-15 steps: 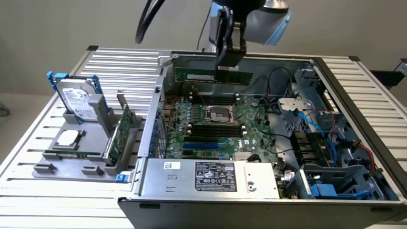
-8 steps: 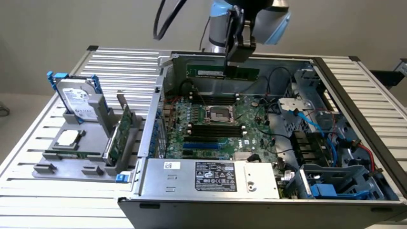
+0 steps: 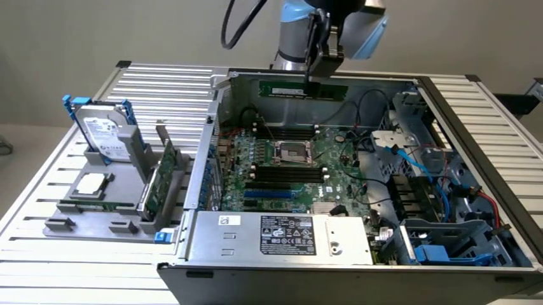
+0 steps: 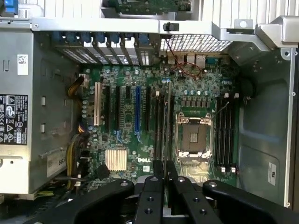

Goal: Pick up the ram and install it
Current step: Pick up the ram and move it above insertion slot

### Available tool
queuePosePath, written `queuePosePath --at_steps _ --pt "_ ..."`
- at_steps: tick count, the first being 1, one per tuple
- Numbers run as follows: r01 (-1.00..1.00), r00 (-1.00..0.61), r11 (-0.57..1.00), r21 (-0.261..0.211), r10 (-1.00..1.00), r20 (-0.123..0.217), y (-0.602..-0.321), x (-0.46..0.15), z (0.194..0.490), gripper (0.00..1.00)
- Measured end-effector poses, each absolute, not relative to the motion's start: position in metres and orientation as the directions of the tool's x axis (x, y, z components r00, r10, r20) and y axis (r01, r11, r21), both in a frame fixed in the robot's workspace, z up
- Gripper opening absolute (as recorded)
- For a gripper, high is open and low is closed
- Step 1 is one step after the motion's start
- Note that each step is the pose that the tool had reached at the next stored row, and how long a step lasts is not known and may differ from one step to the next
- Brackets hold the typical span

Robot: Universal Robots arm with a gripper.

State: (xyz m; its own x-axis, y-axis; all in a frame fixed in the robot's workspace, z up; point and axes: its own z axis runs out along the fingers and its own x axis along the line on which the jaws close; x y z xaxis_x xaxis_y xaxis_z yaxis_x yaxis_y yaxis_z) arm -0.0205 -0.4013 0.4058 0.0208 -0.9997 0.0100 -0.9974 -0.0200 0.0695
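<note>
The ram (image 3: 293, 89) is a narrow green stick with dark chips. It hangs level above the far end of the open computer case (image 3: 197, 190), and my gripper (image 3: 311, 81) is shut on its top edge. In the wrist view the ram (image 4: 167, 126) appears edge-on as a thin line running out from between my black fingers (image 4: 153, 198). Below it lies the green motherboard (image 3: 339, 181). Black memory slots (image 3: 288, 173) sit on both sides of the CPU socket (image 3: 297, 152); the ram's edge lines up over the slots (image 4: 160, 123) beside the socket (image 4: 192, 137).
On the exterior view's left, a grey holder (image 3: 93, 219) carries a silver hard drive with blue rails (image 3: 106, 136), a wide green expansion card (image 3: 161, 181) and a small chip (image 3: 91, 184). Inside the case are a power supply (image 3: 280, 235), drive bays and blue cables (image 3: 424, 171).
</note>
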Motion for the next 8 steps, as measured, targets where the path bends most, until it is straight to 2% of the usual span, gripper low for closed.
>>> queuePosePath --at_steps 8 --pt "-0.997 0.024 -0.022 0.07 -0.999 0.021 -0.387 -0.02 0.391 0.14"
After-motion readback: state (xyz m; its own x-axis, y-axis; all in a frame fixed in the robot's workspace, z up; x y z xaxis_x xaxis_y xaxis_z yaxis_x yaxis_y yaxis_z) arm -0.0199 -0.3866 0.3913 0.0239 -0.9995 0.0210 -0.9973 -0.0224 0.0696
